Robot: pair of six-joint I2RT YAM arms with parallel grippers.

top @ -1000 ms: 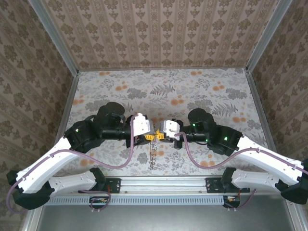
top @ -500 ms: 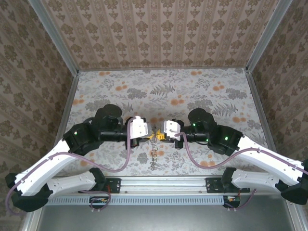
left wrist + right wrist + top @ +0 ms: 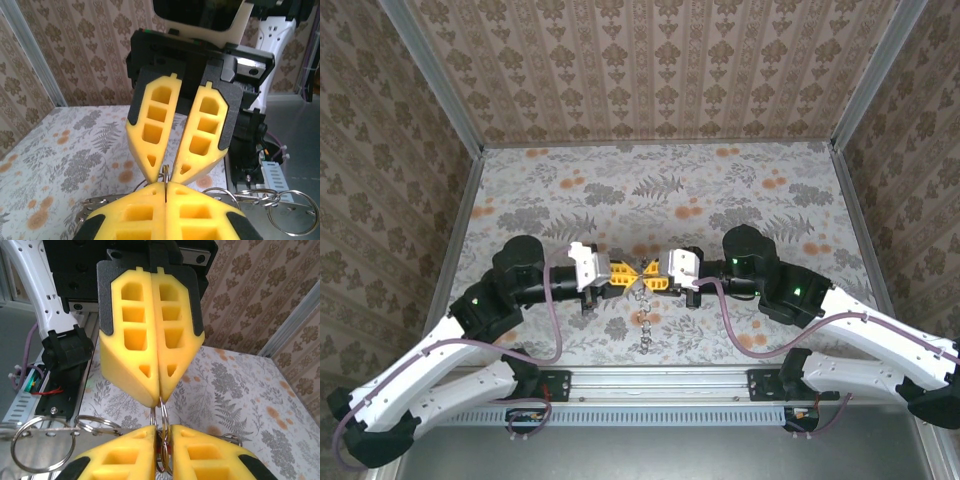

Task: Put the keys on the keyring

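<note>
My two grippers meet tip to tip above the table's near middle, the left gripper [image 3: 628,272] facing the right gripper [image 3: 655,274]. The keyring [image 3: 163,408] is a set of thin metal rings spanning the gap between them. My left gripper [image 3: 165,186] is shut on the ring's edge. My right gripper [image 3: 163,428] stands slightly open, with the rings loose in its narrow gap. A short chain [image 3: 642,315] hangs from the ring towards the table. The keys are hidden; a speck of red shows deep between the right fingers, and I cannot tell what it is.
Several more rings [image 3: 260,196] dangle beside the grippers on the side of the arm bases. The flowered tabletop [image 3: 720,190] stretches behind the grippers. An aluminium rail [image 3: 660,378] runs along the near edge, and patterned walls close in the left, right and back.
My left gripper has shut on the ring and turned its yellow fingers upward. My right gripper's fingers have parted a little. Both grippers have shifted slightly upward.
</note>
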